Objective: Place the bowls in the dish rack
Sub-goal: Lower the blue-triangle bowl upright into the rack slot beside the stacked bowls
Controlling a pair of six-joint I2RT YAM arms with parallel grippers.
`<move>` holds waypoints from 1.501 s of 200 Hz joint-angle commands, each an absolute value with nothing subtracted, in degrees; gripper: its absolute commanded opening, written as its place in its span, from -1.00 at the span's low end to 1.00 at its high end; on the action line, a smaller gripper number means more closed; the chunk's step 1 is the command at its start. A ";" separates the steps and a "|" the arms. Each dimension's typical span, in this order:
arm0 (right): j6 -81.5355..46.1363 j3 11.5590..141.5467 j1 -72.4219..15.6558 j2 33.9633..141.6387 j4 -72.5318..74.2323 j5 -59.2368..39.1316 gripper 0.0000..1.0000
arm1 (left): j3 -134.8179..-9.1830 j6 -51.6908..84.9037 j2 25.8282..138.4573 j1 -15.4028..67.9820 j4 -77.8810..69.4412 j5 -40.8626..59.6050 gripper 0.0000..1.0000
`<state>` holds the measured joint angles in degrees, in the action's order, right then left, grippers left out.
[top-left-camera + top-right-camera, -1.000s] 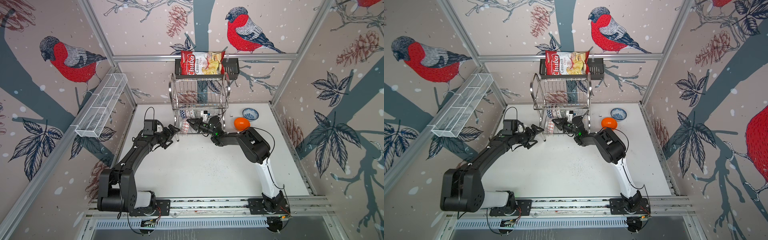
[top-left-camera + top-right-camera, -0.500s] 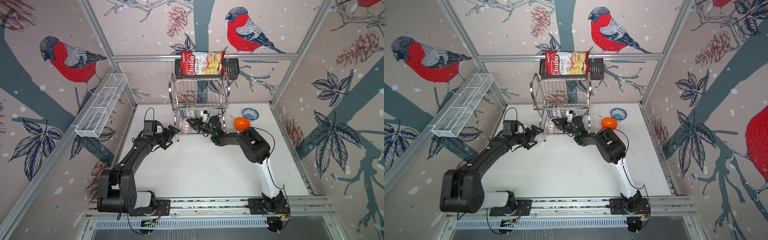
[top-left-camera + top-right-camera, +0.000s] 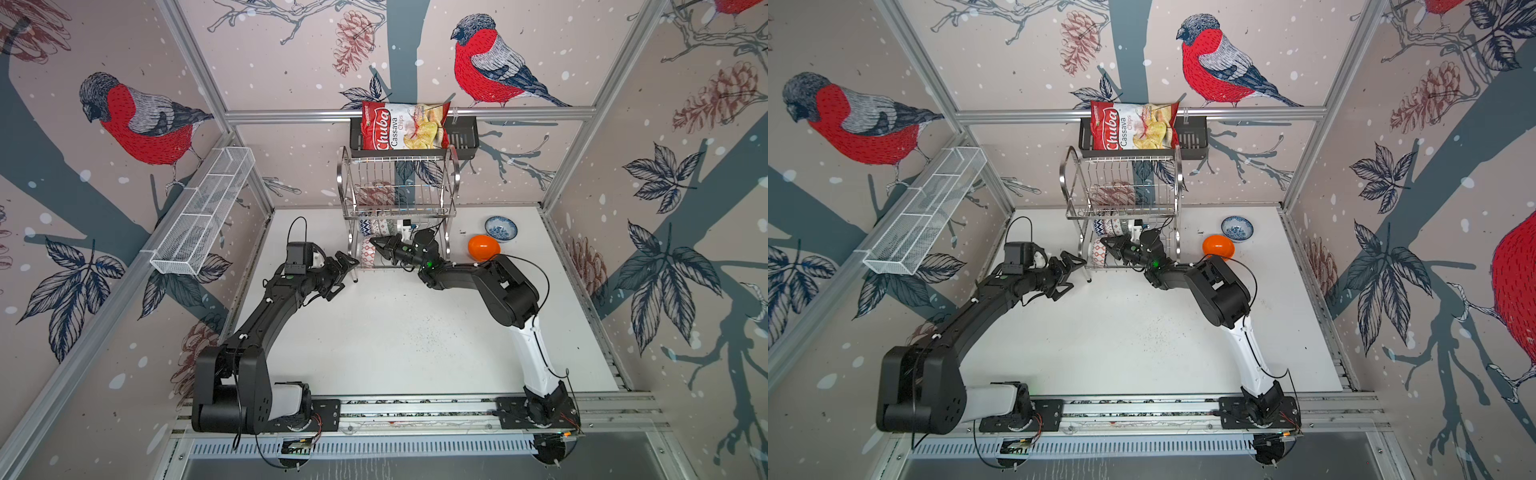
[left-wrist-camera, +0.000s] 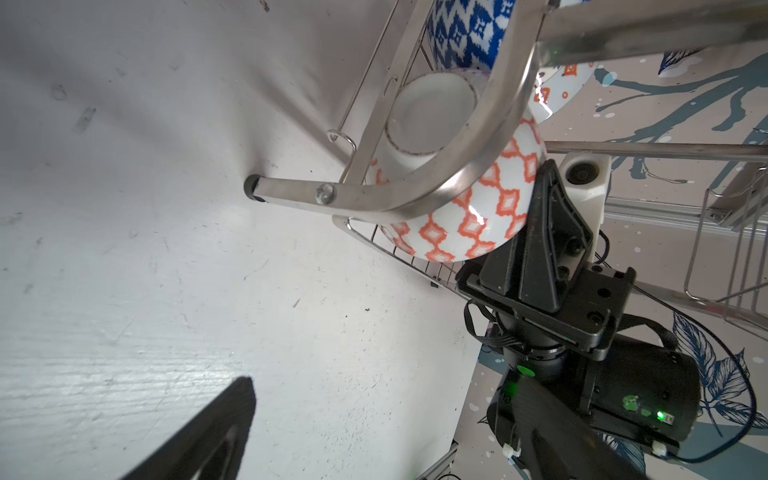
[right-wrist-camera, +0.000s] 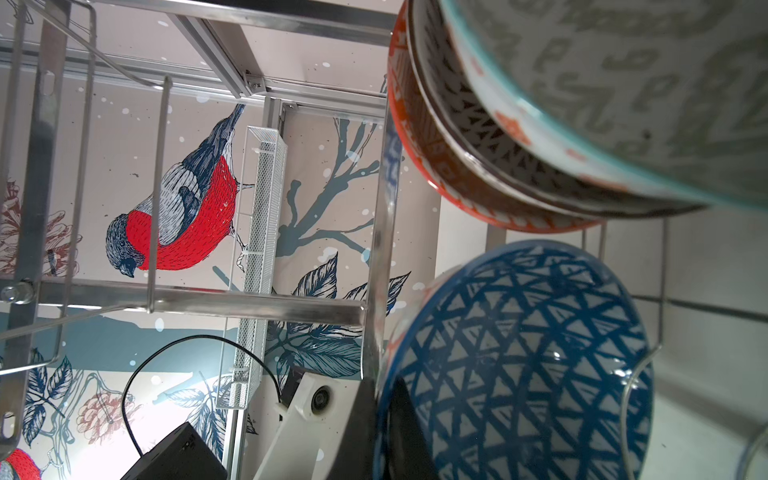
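Two bowls are lying out on the bench [image 3: 374, 332], between the dish rack [image 3: 399, 215] and the right edge. The plain orange bowl [image 3: 483, 246] is showing its rounded outside. Beyond it, near the far right corner, the white-blue floral bowl [image 3: 500, 228] is sitting mouth up.

The rack is standing at the middle of the far edge, with its long axis running along that edge. At the front left corner of its lower tier, the orange-white patterned bowl [image 4: 469, 216] is standing on edge. Its axis is lying level along the rack's length, the foot ring is facing the bench's left edge, and the blue-triangle-lined mouth [image 5: 519, 353] is facing the right edge.

The right fingers [image 3: 380, 242] are reaching in under the upper tier and pinching that bowl's rim tight, one inside and one outside. Behind it on the same tier, the dark blue geometric bowl [image 4: 465, 33] is also standing on edge, with the grey-green patterned bowl [image 5: 623, 62] among the others alongside.

The left fingers [image 3: 347, 262] are spread wide and gripping nothing. They are hovering just beside the rack's front left foot [image 4: 251, 193] and pointing toward the held bowl's foot ring.
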<state>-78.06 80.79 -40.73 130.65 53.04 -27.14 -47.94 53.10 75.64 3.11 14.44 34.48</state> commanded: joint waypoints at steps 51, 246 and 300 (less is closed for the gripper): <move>-75.32 80.77 -41.48 130.59 44.93 -23.64 -0.79 | -47.17 52.41 74.54 2.90 13.57 34.59 0.94; -72.95 85.34 -41.99 132.02 37.75 -23.46 -0.64 | -47.78 52.01 74.78 2.90 14.46 34.63 0.94; -72.95 85.17 -42.01 131.58 38.58 -23.99 -0.55 | -47.40 52.38 74.70 2.89 14.10 34.76 0.94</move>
